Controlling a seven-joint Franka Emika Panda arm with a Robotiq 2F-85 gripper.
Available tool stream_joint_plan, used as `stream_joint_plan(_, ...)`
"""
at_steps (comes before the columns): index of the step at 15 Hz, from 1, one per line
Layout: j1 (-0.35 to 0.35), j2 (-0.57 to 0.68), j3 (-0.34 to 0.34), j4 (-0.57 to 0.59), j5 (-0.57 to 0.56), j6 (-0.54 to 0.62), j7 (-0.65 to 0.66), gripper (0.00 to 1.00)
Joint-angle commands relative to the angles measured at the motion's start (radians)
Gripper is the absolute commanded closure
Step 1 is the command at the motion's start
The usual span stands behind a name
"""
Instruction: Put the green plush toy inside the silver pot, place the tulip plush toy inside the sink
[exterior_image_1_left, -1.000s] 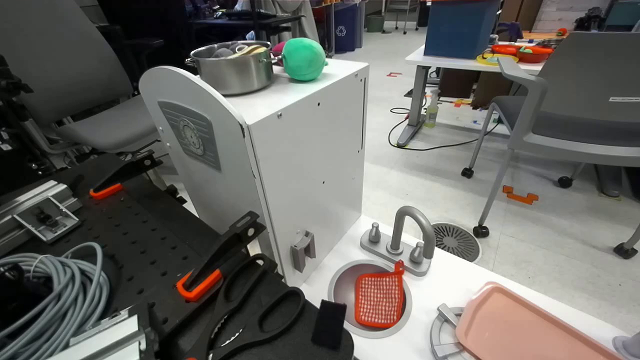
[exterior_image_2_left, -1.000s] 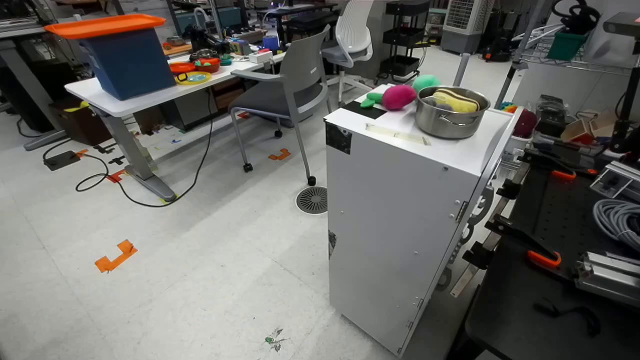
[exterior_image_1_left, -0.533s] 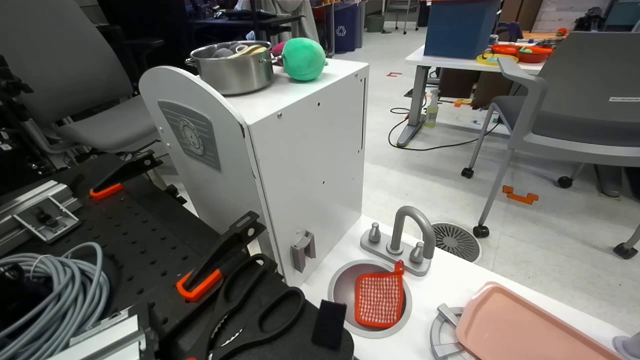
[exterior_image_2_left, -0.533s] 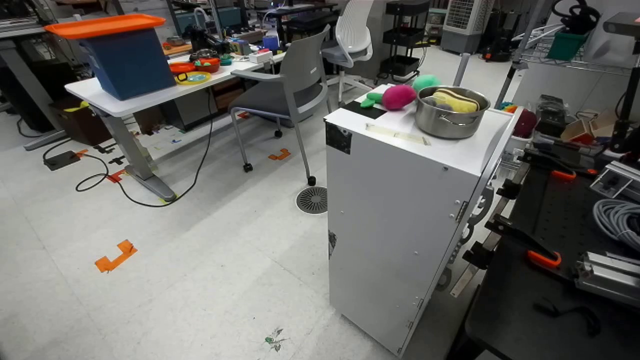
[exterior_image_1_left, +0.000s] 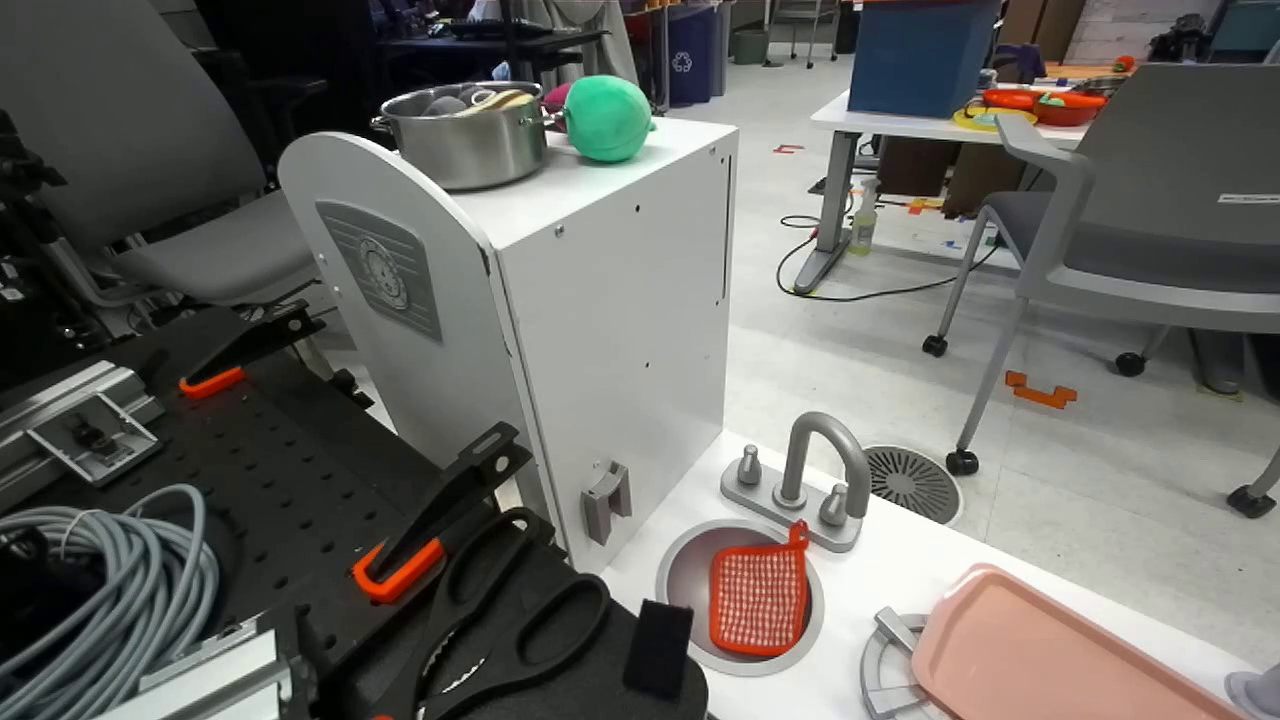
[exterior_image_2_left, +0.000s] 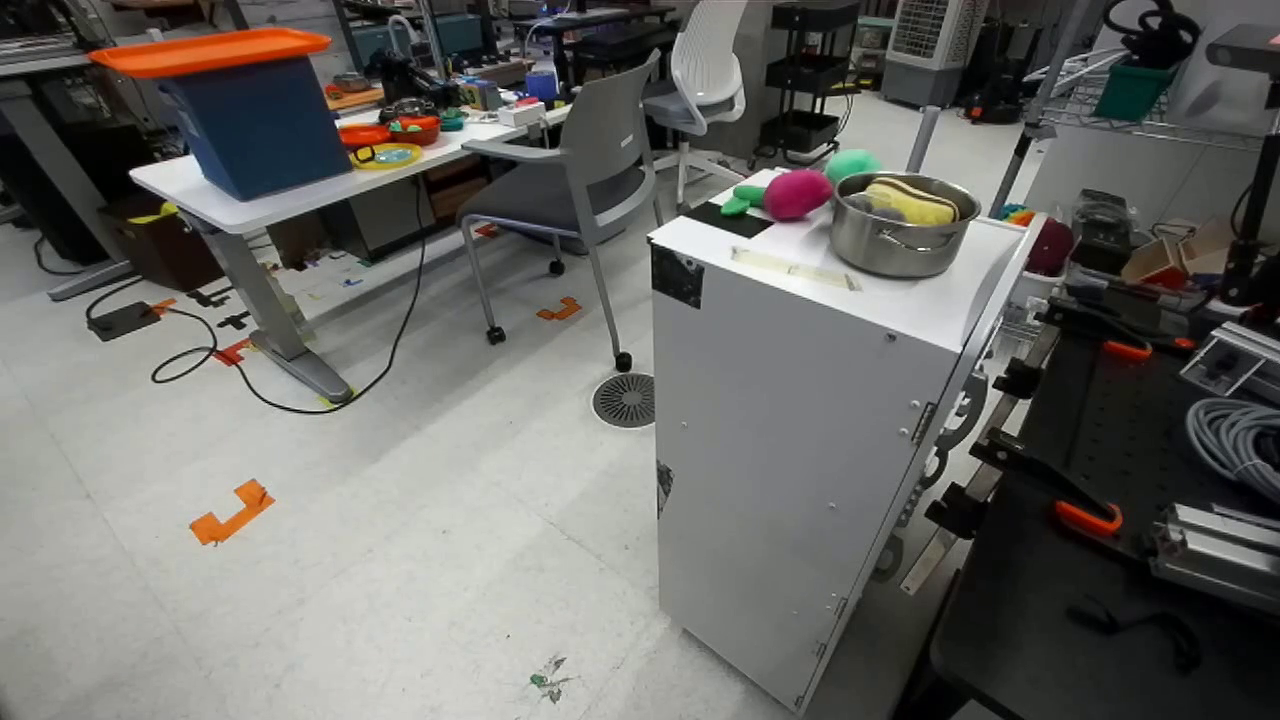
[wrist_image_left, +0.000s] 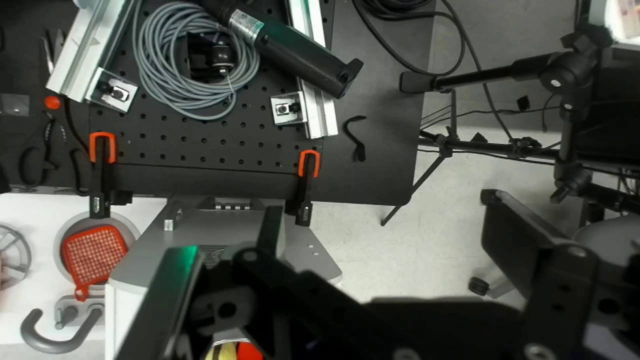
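Observation:
The silver pot (exterior_image_1_left: 470, 150) stands on top of the white cabinet in both exterior views (exterior_image_2_left: 900, 248), with yellow and grey soft items inside. The round green plush toy (exterior_image_1_left: 607, 118) rests beside the pot; its top shows behind the pot and tulip in an exterior view (exterior_image_2_left: 853, 162). The magenta tulip plush toy (exterior_image_2_left: 797, 193) with green leaves lies beside the pot, mostly hidden in an exterior view (exterior_image_1_left: 556, 97). The sink (exterior_image_1_left: 690, 580) holds a red mesh paddle (exterior_image_1_left: 758, 600). My gripper (wrist_image_left: 385, 215) is open and empty in the wrist view, outside both exterior views.
The white cabinet (exterior_image_1_left: 620, 300) rises beside the sink. A grey faucet (exterior_image_1_left: 825, 440) arches behind the sink, and a pink tray (exterior_image_1_left: 1060, 650) lies to its right. Black clamps (exterior_image_1_left: 450, 510), scissors (exterior_image_1_left: 500, 620) and coiled cable (exterior_image_1_left: 110, 580) are on the black table.

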Motion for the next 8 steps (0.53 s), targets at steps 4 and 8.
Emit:
stream_joint_plan(4,-0.145,0.032,0.040,0.016,-0.196,0.081,0.135,0.00)
stream_joint_plan(8,-0.195,0.101,0.029,0.043,-0.267,0.186,0.180,0.00)
